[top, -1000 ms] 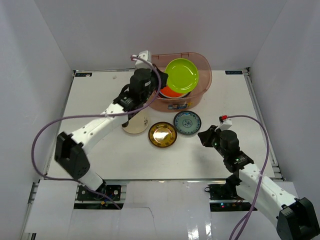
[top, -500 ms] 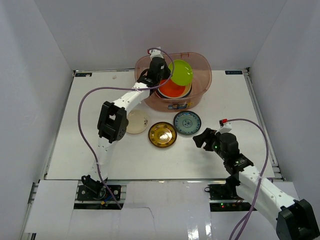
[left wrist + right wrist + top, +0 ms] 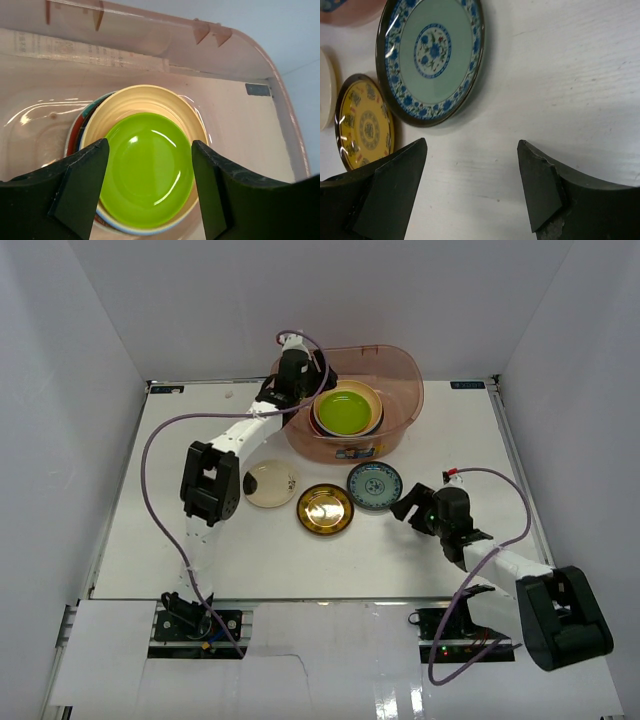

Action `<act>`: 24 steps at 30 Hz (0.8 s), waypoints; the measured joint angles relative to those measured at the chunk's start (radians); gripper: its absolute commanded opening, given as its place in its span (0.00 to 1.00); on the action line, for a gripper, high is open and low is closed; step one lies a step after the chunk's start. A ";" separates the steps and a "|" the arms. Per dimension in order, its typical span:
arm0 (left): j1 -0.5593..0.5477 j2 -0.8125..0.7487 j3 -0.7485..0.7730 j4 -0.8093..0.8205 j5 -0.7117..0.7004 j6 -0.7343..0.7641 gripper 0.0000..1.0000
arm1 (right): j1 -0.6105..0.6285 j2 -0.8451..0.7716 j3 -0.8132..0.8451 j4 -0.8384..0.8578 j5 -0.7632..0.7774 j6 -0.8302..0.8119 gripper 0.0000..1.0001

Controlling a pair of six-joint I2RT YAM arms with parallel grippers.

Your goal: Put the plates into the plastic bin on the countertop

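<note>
- Lime green plate (image 3: 147, 167) now flat atop the stack in the plastic bin (image 3: 402, 373), no longer tilted.
- Left jaws spread wide above it, empty.
- Right jaws wide open, empty, nearer the blue-patterned plate (image 3: 432, 55) on the tabletop (image 3: 200, 550).

Closing in on three sides: white back wall (image 3: 320, 300), left wall (image 3: 60, 430) and right wall (image 3: 590, 400), all plain. Lying flat at the far corners of the worktop (image 3: 200, 550): a small dark left label (image 3: 166, 389) and right label (image 3: 468, 385). Running along the sides: right rail (image 3: 521, 490) and left rail (image 3: 104, 530), both metal. Spanning the near edge: white panels (image 3: 330, 665), glossy and catching light toward the bottom. Showing pale blue-grey at the upper right of the left wrist view: more wall.
</note>
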 measured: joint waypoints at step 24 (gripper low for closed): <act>0.067 -1.251 -1.514 -0.023 -0.172 -0.197 0.87 | -0.080 -0.158 -0.035 0.169 -0.048 0.198 0.08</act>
